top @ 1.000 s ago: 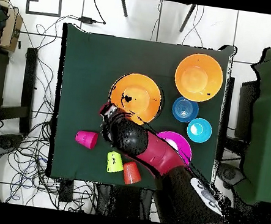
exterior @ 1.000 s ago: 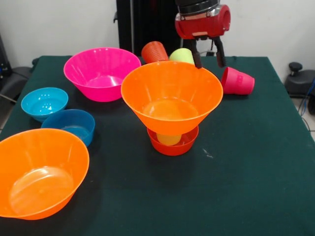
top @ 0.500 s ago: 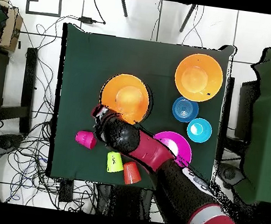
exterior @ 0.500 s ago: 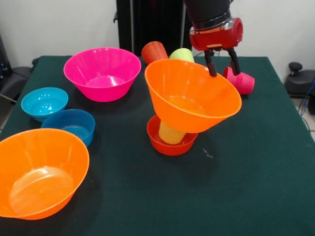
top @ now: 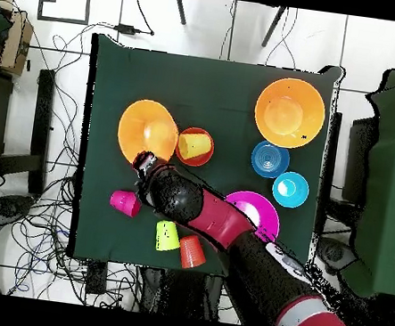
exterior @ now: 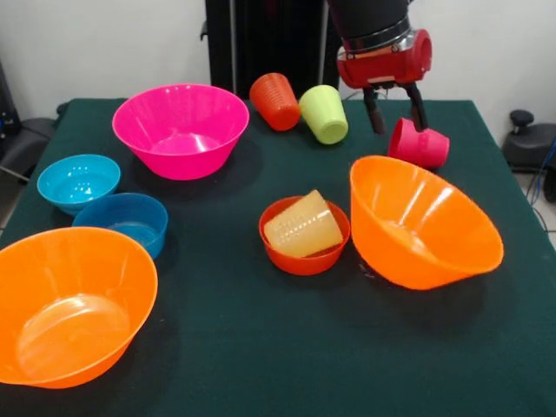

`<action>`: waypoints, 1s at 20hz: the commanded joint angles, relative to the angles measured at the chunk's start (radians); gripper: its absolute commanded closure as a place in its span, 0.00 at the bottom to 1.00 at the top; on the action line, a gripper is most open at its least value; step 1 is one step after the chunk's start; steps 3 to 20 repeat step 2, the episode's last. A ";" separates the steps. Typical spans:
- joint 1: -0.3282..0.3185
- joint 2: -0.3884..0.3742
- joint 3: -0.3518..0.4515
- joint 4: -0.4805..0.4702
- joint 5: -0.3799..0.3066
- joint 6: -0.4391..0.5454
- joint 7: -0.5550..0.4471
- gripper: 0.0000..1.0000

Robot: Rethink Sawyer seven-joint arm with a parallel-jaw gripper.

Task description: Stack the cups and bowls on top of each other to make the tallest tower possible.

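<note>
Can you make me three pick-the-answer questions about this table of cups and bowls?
1. Where is the pale yellow cup?
A. inside the pink bowl
B. in the small red-orange bowl
C. on the floor

2. How many big orange bowls are there?
A. one
B. two
C. four

3. How does the orange bowl beside the yellow cup sit?
A. tipped on its side
B. upside down
C. on top of a cup

Answers:
1 B, it lies on its side in that bowl.
2 B, the other sits at the near corner.
3 A, its mouth tilts sideways.
</note>
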 commanded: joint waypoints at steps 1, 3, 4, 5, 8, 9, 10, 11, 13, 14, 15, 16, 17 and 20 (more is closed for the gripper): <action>0.091 -0.245 -0.065 -0.031 0.062 0.183 0.196 0.00; 0.128 -0.290 -0.116 -0.058 0.067 0.238 0.206 0.00; 0.128 -0.290 -0.116 -0.058 0.067 0.238 0.206 0.00; 0.128 -0.290 -0.116 -0.058 0.067 0.238 0.206 0.00; 0.128 -0.290 -0.116 -0.058 0.067 0.238 0.206 0.00; 0.128 -0.290 -0.116 -0.058 0.067 0.238 0.206 0.00; 0.128 -0.290 -0.116 -0.058 0.067 0.238 0.206 0.00; 0.128 -0.290 -0.116 -0.058 0.067 0.238 0.206 0.00; 0.128 -0.290 -0.116 -0.058 0.067 0.238 0.206 0.00; 0.128 -0.290 -0.116 -0.058 0.067 0.238 0.206 0.00; 0.128 -0.290 -0.116 -0.058 0.067 0.238 0.206 0.00; 0.128 -0.290 -0.116 -0.058 0.067 0.238 0.206 0.00; 0.128 -0.290 -0.116 -0.058 0.067 0.238 0.206 0.00; 0.128 -0.290 -0.116 -0.058 0.067 0.238 0.206 0.00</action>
